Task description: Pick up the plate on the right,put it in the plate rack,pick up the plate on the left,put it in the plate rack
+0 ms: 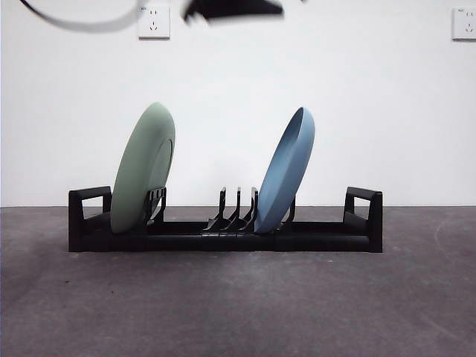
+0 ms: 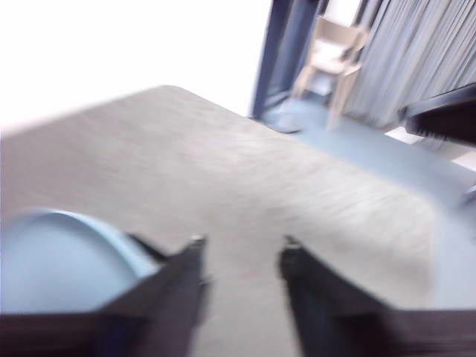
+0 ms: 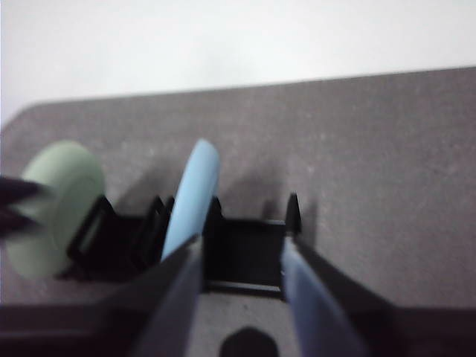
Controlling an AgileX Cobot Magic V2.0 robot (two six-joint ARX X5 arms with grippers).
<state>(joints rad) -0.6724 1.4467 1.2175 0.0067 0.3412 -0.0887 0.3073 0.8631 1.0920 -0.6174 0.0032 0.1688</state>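
Note:
The black plate rack (image 1: 223,239) lies across the table. A green plate (image 1: 141,169) stands on edge in its left end, and a blue plate (image 1: 286,171) leans in prongs right of the middle. My left gripper (image 2: 239,242) is open and empty, high up, with the blue plate (image 2: 52,264) close beside one jaw. My right gripper (image 3: 239,249) is also open and empty, looking down on the rack (image 3: 245,253), the blue plate (image 3: 190,197) and the green plate (image 3: 56,204). A blurred black arm tip (image 1: 230,9) shows at the front view's top edge; which arm it is I cannot tell.
The grey table (image 1: 238,305) stretches in front of the rack, with a white wall behind it carrying sockets (image 1: 154,21). The table's far edge, blue floor and a wooden chair (image 2: 331,59) appear in the left wrist view. Both wrist views are motion-blurred.

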